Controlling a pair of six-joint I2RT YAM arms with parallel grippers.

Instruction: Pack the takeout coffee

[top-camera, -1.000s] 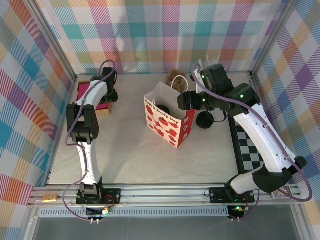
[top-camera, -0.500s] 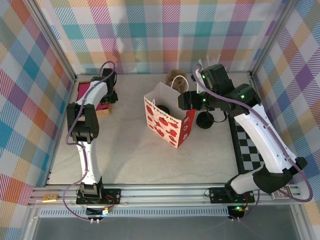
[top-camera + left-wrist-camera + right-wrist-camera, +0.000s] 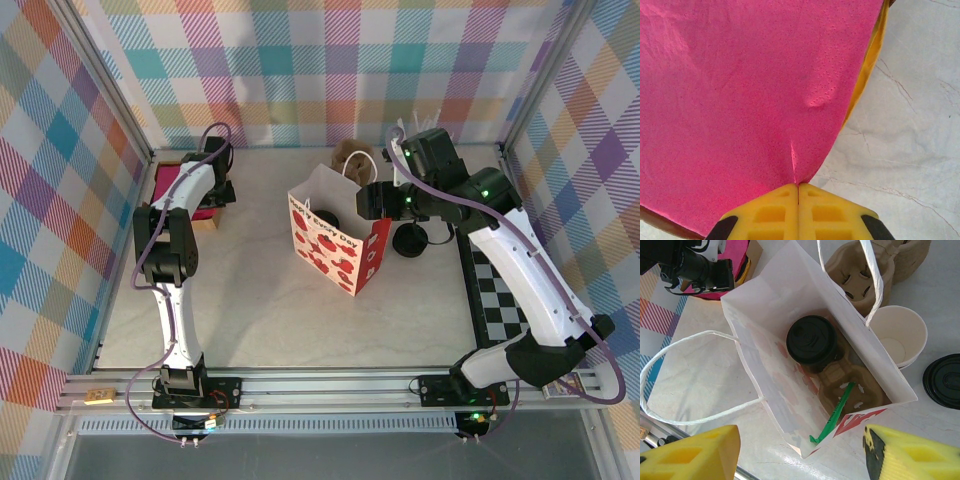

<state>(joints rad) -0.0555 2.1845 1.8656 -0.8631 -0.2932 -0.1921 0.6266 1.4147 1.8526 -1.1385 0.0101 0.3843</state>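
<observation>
The left gripper (image 3: pixel 798 187) is clenched: its two yellow fingers (image 3: pixel 765 215) meet w/ no gap, and the edge of a pink napkin (image 3: pixel 740 100) is pinched in the seam btw them. A small crease in the napkin runs up from the tips. The napkin spreads out ahead of the fingers and to their left side. A yellow layer (image 3: pixel 867 65) shows under its edge, ahead and to the right. The pale marble table (image 3: pixel 910 150) lies at the right of the fingers.

The right gripper (image 3: pixel 801 440) is released, w/ its fingers (image 3: pixel 690 455) wide apart and nothing btw them. It hangs above the near rim of the white paper bag (image 3: pixel 765 370), not touching it.

The takeout coffee (image 3: pixel 811 340) is ahead of the gap btw these fingers, deep inside the bag, upright, black lid on top. It sits in one slot of a cardboard carrier (image 3: pixel 850 385). A green stick (image 3: pixel 835 415) leans in the bag, nearer to the fingers than the cup.

Outside the bag, ahead of the finger at the right of the wrist view, stands an empty paper cup (image 3: pixel 900 335), just beside the bag wall. A loose black lid (image 3: pixel 945 380) lies further out on that side. Spare brown carriers (image 3: pixel 860 270) lie beyond the bag.
</observation>
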